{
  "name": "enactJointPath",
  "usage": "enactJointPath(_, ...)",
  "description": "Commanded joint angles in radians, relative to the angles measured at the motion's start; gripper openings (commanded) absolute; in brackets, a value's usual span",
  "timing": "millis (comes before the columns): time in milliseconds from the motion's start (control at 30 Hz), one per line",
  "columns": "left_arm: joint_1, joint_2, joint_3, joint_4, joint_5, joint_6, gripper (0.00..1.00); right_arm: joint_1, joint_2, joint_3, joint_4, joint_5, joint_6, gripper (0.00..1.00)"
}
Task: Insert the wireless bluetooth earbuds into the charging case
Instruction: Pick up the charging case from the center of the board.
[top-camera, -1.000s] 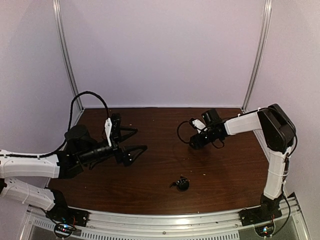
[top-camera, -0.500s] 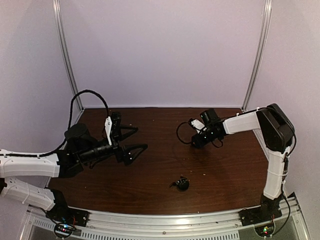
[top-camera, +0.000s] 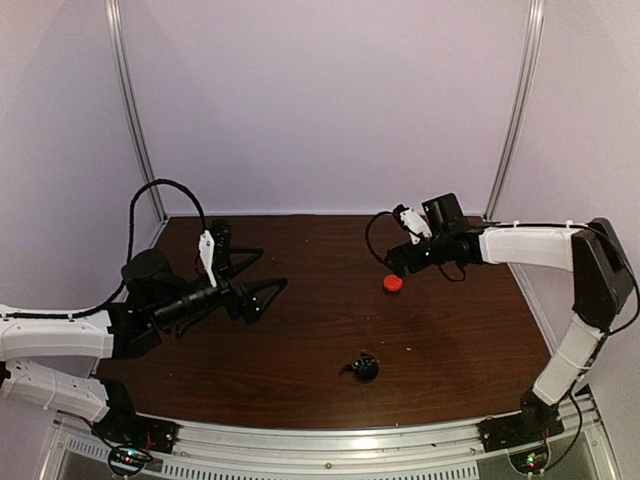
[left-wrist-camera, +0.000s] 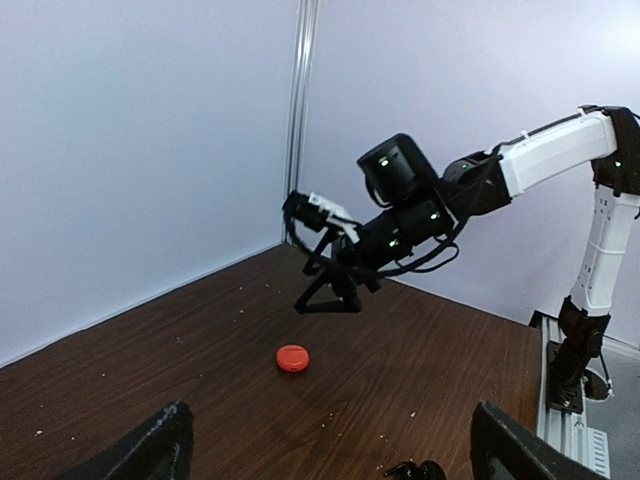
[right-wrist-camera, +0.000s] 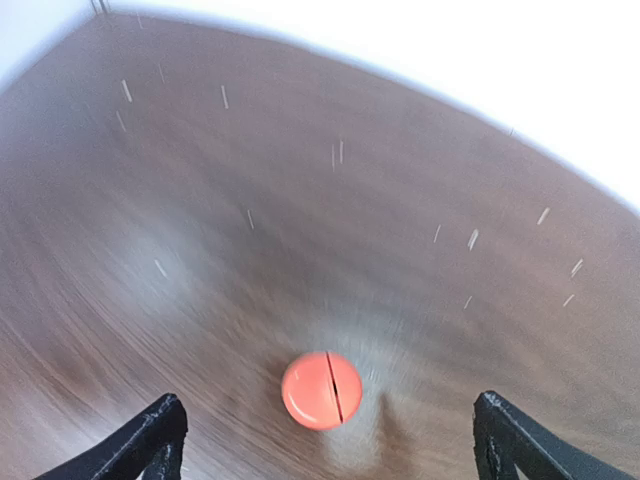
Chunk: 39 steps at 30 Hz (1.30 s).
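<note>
Right gripper (top-camera: 396, 268) is noted well above the red-orange round piece (top-camera: 393, 283), jaws spread wide with nothing between them. In the right wrist view the piece lies free on the table (top-camera: 470, 340), centred between the two fingertips, with a dark line across its face. That view is smeared and fine detail is lost. The placement reads either as a set-down or as a line-up for a straddling grasp; which cannot be told. Left gripper (top-camera: 274, 268) is held open and empty, well apart at the left, its fingers aimed toward the piece. It is probably parked there to keep the middle free and its camera on the work. A small black cluster (top-camera: 362, 368) lies near the front edge, apart from both grippers, and is possibly an opened black case. No single earbud can be made out, and whether the red piece is a case or buds cannot be settled.
</note>
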Motion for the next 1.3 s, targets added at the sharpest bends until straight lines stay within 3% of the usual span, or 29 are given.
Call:
enactJointPath(0,0.006,-0.026,-0.011,0.023,-0.057,-0.006,0.98,0.011,-0.218,-0.069,0.126,0.019,0.045,1.00)
enactJointPath(100,0.006,-0.018,-0.008,0.007,-0.027,0.004,0.98,0.010,-0.343,-0.152,0.218,0.003,0.155,1.00)
enactJointPath(167,0.006,-0.016,-0.016,0.012,-0.016,0.008,0.98,0.000,-0.396,-0.192,0.237,-0.093,0.186,1.00)
enactJointPath(300,0.006,-0.020,-0.031,0.001,-0.021,0.019,0.98,0.020,-0.447,-0.220,0.138,-0.272,0.238,1.00)
enactJointPath(400,0.006,-0.033,-0.048,-0.010,-0.036,0.019,0.98,0.113,-0.527,-0.311,0.090,-0.213,0.286,0.99)
enactJointPath(500,0.006,-0.042,-0.065,-0.003,-0.036,0.016,0.98,0.231,-0.601,-0.388,0.039,-0.141,0.312,0.94)
enactJointPath(700,0.006,0.006,-0.068,0.017,0.026,0.004,0.97,0.297,-0.598,-0.514,0.007,-0.264,0.375,0.72)
enactJointPath(867,0.006,0.023,-0.066,0.030,0.049,-0.001,0.96,0.328,-0.547,-0.594,0.087,-0.354,0.451,0.70)
enactJointPath(1033,0.006,0.014,-0.066,0.038,0.042,-0.004,0.97,0.395,-0.496,-0.609,0.129,-0.277,0.516,0.82)
enactJointPath(1267,0.006,0.013,-0.071,0.038,0.039,-0.007,0.96,0.557,-0.372,-0.541,0.077,-0.057,0.550,0.83)
